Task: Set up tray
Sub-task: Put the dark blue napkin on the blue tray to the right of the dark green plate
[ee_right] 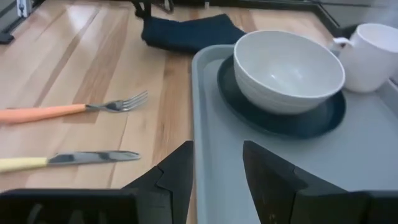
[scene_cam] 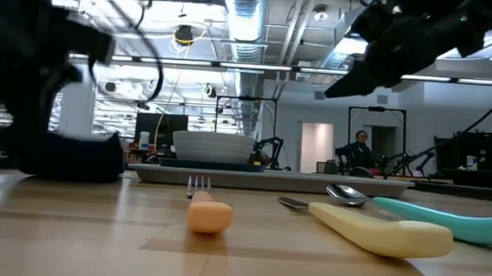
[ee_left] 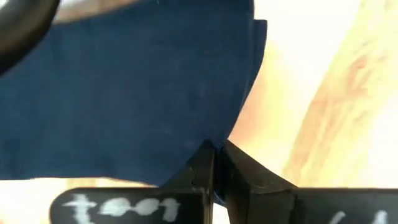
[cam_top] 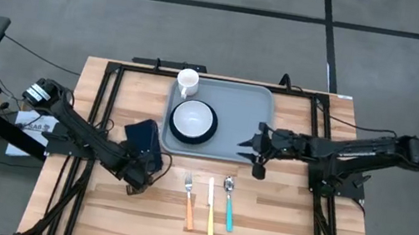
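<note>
While the left gripper [cam_top: 137, 180] pinches the cloth [cam_top: 142, 136] left of the tray [cam_top: 255, 108], the right gripper's [cam_top: 249, 146] half-open jaws hover above its near rim.

white handwritten lettering on the left gripper's fingers

Right gripper [ee_right: 217, 168] is hovering, fingers parted, over the tray's [ee_right: 217, 112] edge; a bowl [ee_right: 287, 70] is sitting on a plate [ee_right: 280, 121].
</note>
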